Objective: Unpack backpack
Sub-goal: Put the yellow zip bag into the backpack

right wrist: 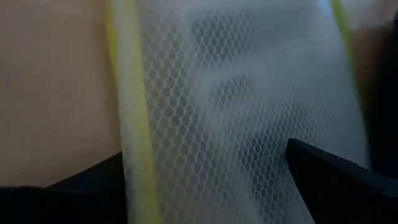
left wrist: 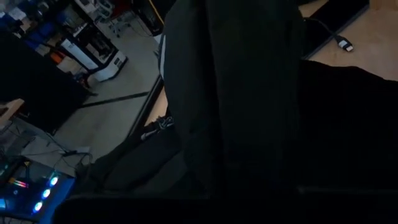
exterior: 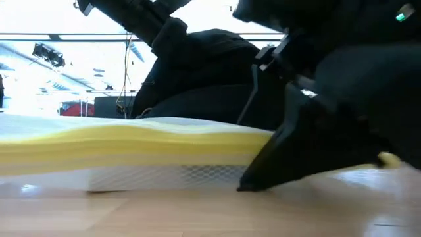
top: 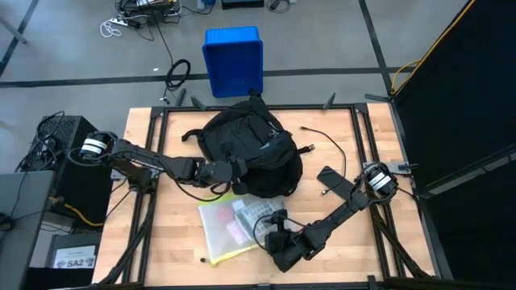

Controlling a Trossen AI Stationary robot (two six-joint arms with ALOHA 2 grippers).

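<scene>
While the large black soft fabric backpack (top: 250,153) is seen from above lying at the middle of the wooden table (top: 371,250), its fabric fills most of the left wrist view. The left gripper (top: 235,167) is pressed shut against the backpack's near left edge; whether fabric is pinched cannot be told. A flat translucent mesh pouch with yellow edging (top: 234,228) lies just in front of the backpack. The right gripper (top: 276,234) is closing over the pouch's right edge; its own wrist view shows mesh between the fingers (right wrist: 336,180). A blue plastic bin (top: 233,60) shows only from above, beyond the table.
</scene>
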